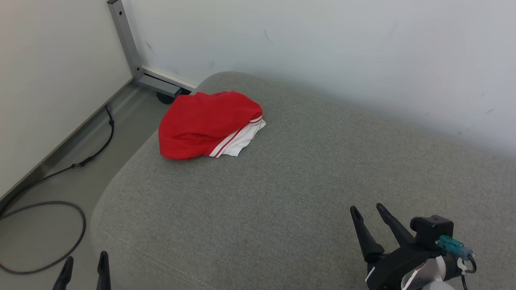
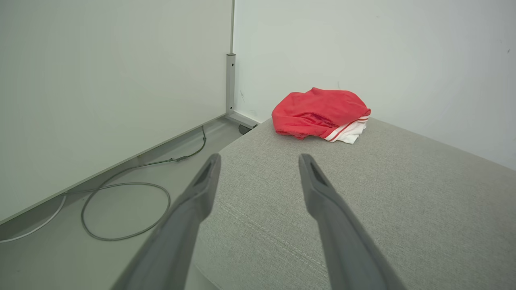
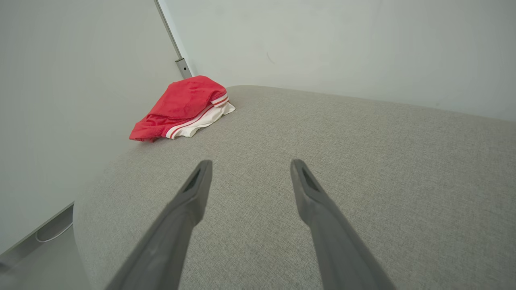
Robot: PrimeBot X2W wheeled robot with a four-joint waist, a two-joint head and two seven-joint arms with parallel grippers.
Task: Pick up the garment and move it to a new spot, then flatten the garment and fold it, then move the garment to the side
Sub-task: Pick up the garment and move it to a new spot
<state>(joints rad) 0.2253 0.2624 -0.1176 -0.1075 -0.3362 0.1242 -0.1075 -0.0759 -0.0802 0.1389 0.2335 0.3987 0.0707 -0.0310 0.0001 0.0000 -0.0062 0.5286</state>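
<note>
Garment (image 1: 205, 125): red fabric with a white, red-striped edge, bunched in a loose heap at the far left corner of the grey cushion (image 1: 282, 189), close to the wall (image 1: 322, 48). The left gripper (image 1: 86, 257) sits by the cushion's near left edge, jaws apart and holding nothing. The right gripper (image 1: 367, 208) hovers over the near right of the cushion, jaws likewise apart, well away from the garment. A dark cable (image 1: 82, 225) loops on the floor (image 1: 52, 181) near a grey metal post (image 1: 127, 44).
</note>
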